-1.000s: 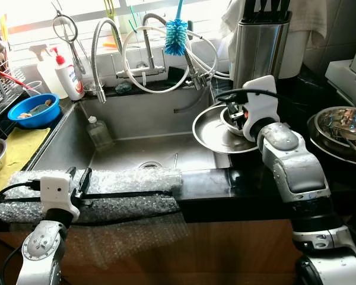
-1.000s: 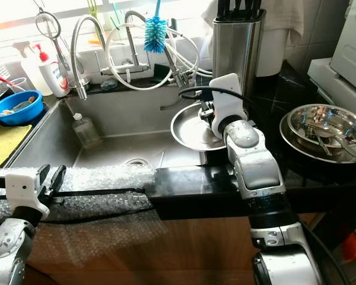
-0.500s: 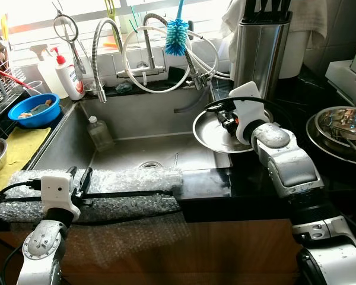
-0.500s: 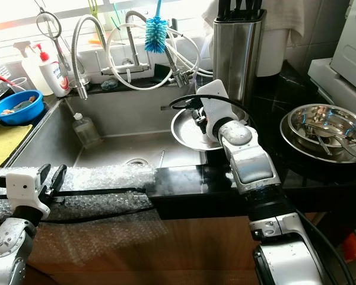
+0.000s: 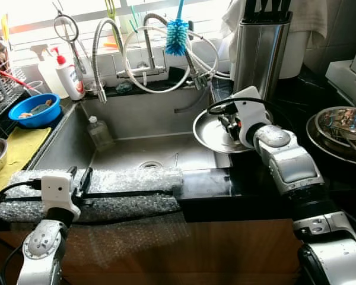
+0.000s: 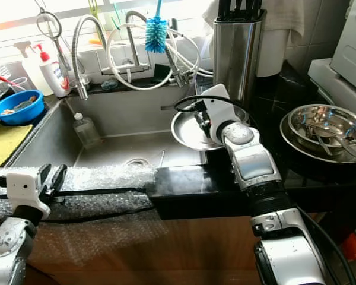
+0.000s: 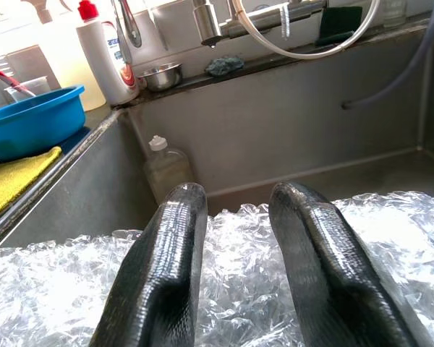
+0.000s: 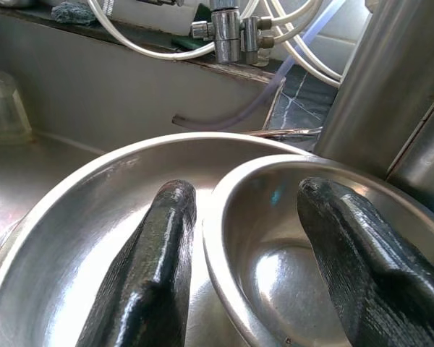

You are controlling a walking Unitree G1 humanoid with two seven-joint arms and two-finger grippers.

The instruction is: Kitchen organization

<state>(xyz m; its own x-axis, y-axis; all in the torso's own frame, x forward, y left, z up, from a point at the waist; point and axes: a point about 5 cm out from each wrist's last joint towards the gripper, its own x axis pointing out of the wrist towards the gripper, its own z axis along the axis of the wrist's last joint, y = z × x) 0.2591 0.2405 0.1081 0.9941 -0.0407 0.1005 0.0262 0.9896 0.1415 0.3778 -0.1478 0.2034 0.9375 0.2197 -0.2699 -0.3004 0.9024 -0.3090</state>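
A wide steel plate (image 5: 207, 133) rests at the sink's right edge with a small steel bowl (image 8: 304, 246) inside it. My right gripper (image 8: 249, 191) hangs low over them, open. One of its fingers (image 8: 152, 260) is outside the bowl over the plate, the other inside the bowl, so the rim runs between them. In the eye views the white wrist hides most of the bowl. My left gripper (image 7: 235, 199) lies open on the bubble wrap (image 5: 130, 178) along the sink's front edge, holding nothing.
The deep sink basin (image 5: 136, 142) holds a plastic bottle (image 5: 99, 132). A stack of steel bowls (image 5: 341, 127) stands on the black counter at the right, a steel knife block (image 5: 261, 47) behind the plate. A blue bowl (image 5: 34, 110) and yellow cloth (image 5: 15, 151) lie left.
My right gripper has moved left and down over the plate, closing in on the small bowl. The left arm has stayed on the bubble wrap.
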